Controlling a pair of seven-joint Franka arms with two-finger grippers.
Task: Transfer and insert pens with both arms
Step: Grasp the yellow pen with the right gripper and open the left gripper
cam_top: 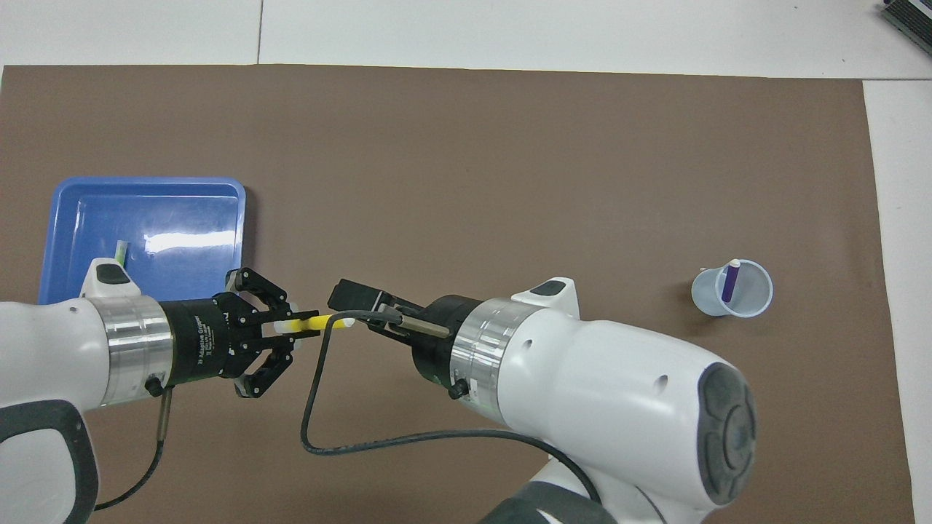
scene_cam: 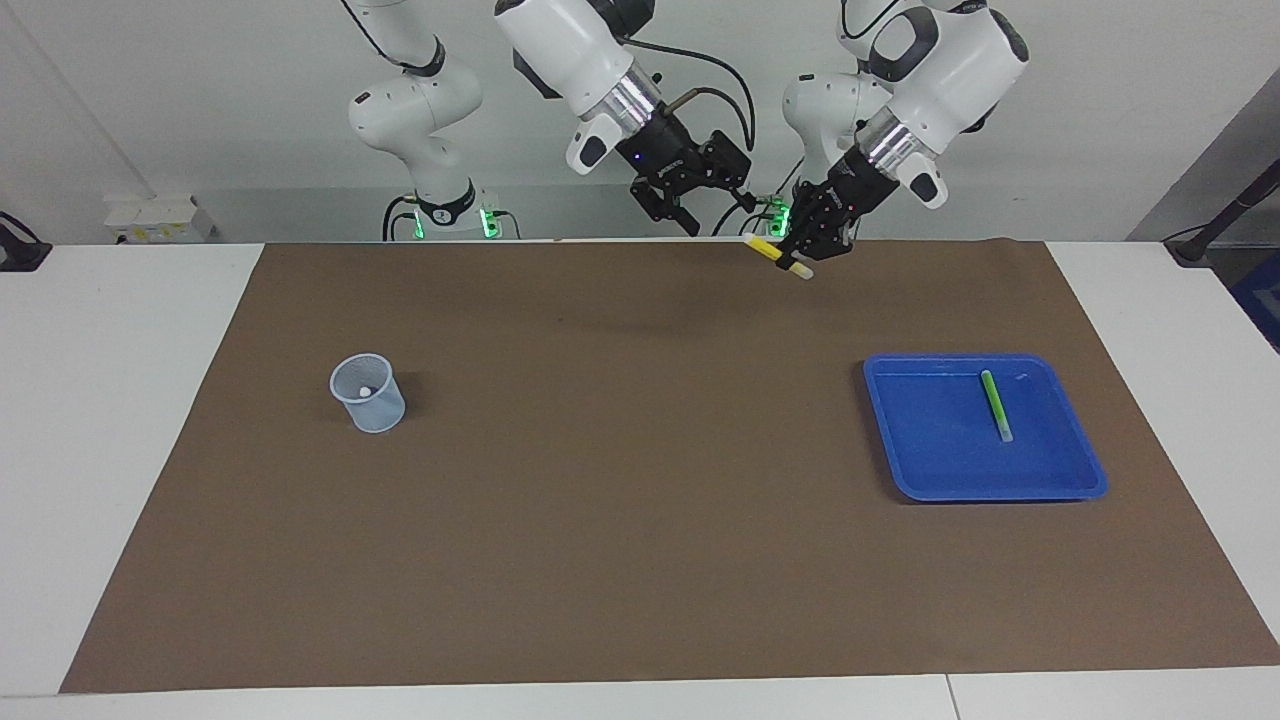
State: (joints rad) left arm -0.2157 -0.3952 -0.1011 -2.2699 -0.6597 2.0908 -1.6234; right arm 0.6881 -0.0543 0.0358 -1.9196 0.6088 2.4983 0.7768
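Note:
My left gripper (scene_cam: 800, 258) is shut on the yellow pen (scene_cam: 765, 248) and holds it aslant in the air over the brown mat's edge nearest the robots, the whitish end in its fingers. In the overhead view the gripper (cam_top: 287, 327) and the pen (cam_top: 309, 322) point toward my right gripper (scene_cam: 715, 210). That one is open, close to the pen's yellow end and apart from it. The green pen (scene_cam: 995, 405) lies in the blue tray (scene_cam: 930, 470), partly hidden in the overhead view (cam_top: 120, 252). The purple pen (cam_top: 729, 282) stands in the pale cup (scene_cam: 368, 392).
The brown mat (scene_cam: 620, 450) covers most of the white table. The tray (cam_top: 182, 211) is toward the left arm's end and the cup (cam_top: 750, 302) toward the right arm's end. The green-lit bases (scene_cam: 440, 215) of my two white arms stand at the robots' edge.

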